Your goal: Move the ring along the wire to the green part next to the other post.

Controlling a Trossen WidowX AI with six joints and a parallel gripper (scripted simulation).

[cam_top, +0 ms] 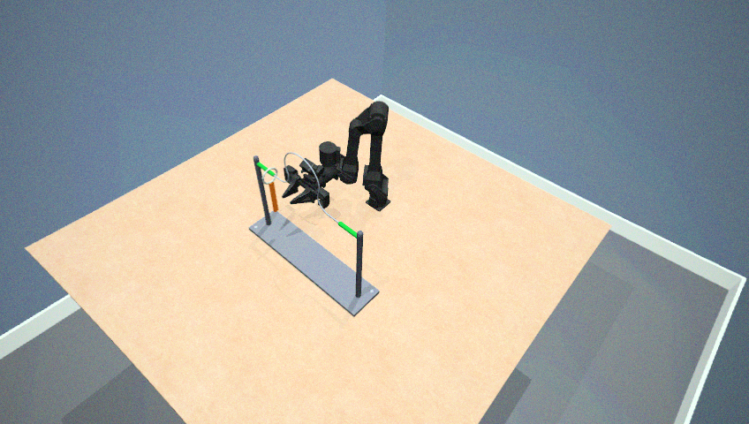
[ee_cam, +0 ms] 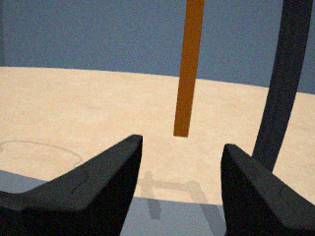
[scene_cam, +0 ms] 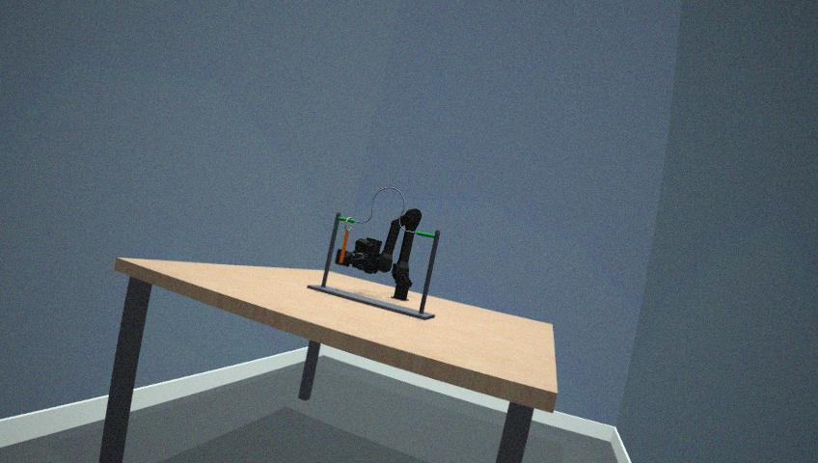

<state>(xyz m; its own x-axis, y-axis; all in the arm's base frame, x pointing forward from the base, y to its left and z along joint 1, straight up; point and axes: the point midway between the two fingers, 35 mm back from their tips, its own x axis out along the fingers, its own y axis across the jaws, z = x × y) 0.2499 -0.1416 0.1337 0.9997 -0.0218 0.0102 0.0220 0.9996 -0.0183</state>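
The ring (cam_top: 269,176) (scene_cam: 347,231) hangs on the green part of the wire (cam_top: 265,169) (scene_cam: 345,219) next to the left post (cam_top: 261,189) (scene_cam: 329,249) (ee_cam: 286,59). Its orange handle (cam_top: 273,197) (scene_cam: 342,247) (ee_cam: 191,46) hangs straight down. My gripper (cam_top: 288,200) (ee_cam: 183,149) is open and holds nothing. It sits just behind the handle, pointing at it; in the wrist view the handle's lower end is a little above and beyond the fingertips, between them. The thin grey wire (cam_top: 302,157) (scene_cam: 390,192) loops up above my wrist. The other green part (cam_top: 346,227) (scene_cam: 424,233) is at the right post (cam_top: 359,262) (scene_cam: 429,272).
The posts stand on a grey base plate (cam_top: 315,262) (scene_cam: 367,298) on the wooden table (cam_top: 446,294) (scene_cam: 459,343). My arm's base (cam_top: 378,197) stands behind the plate.
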